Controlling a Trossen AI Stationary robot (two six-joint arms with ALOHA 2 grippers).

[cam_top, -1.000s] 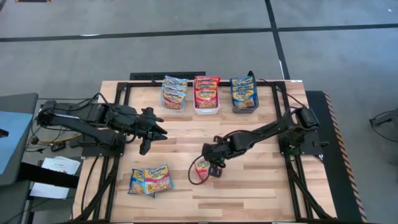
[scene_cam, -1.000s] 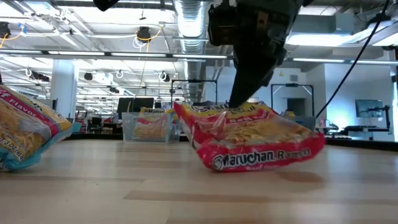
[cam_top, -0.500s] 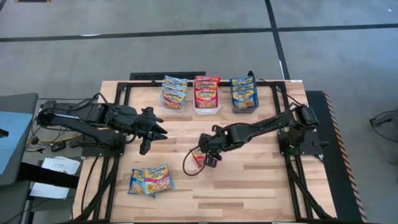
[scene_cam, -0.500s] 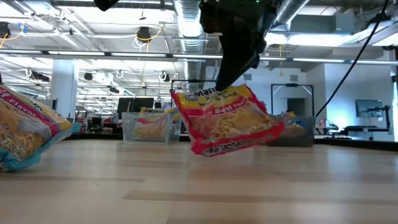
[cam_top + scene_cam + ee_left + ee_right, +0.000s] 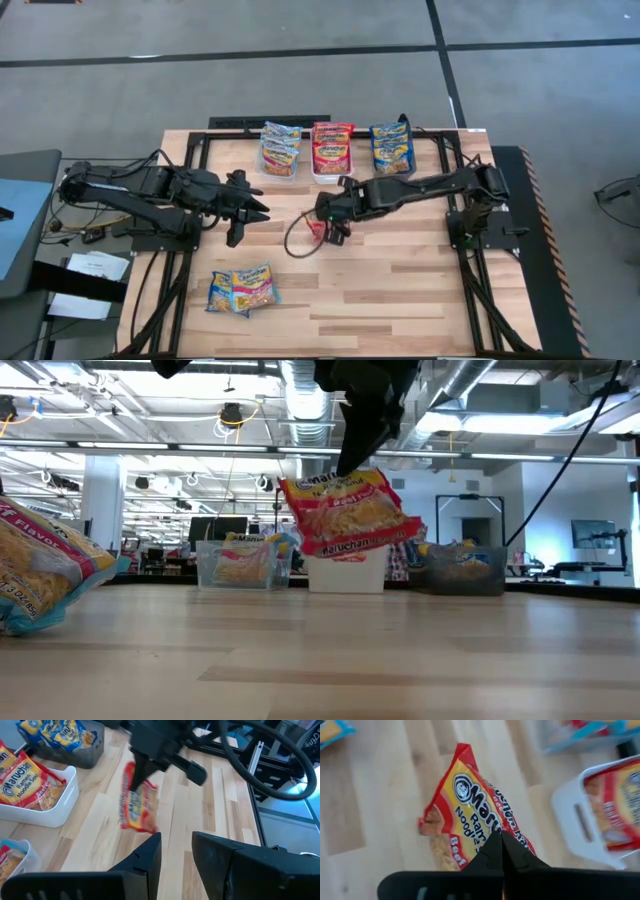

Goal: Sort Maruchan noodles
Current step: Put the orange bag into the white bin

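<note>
A red-edged Maruchan noodles packet [image 5: 350, 512] hangs above the middle of the table, with my right gripper [image 5: 501, 837] shut on it. It is also visible in the high view, where the red packet [image 5: 318, 233] shows under my right gripper [image 5: 325, 224], just near of the white bin [image 5: 332, 172]. My left gripper [image 5: 256, 212] waits open at the table's left, pointing toward the packet, with nothing between its fingers [image 5: 150, 855]. Two more packets [image 5: 242, 290] lie flat on the table at the near left. My right gripper pinches the red packet between its two shut fingers at one edge [image 5: 487, 834], beside the printed front. The fingers come from above, slanting down. The packet hangs tilted below them, lifted clear of the table [image 5: 360, 545].
Along the far edge stand a clear bin [image 5: 280, 150], the white bin and a grey bin [image 5: 393, 150], each holding packets. A dark cable loop [image 5: 296, 246] hangs by the right gripper. The wooden table [image 5: 400, 290] shows bare boards at the near right.
My right gripper has risen and gone toward the table's far edge and the white bin, tipping less steeply. The red packet, which hung just above the table, is now lifted higher and hangs tilted under the fingers.
</note>
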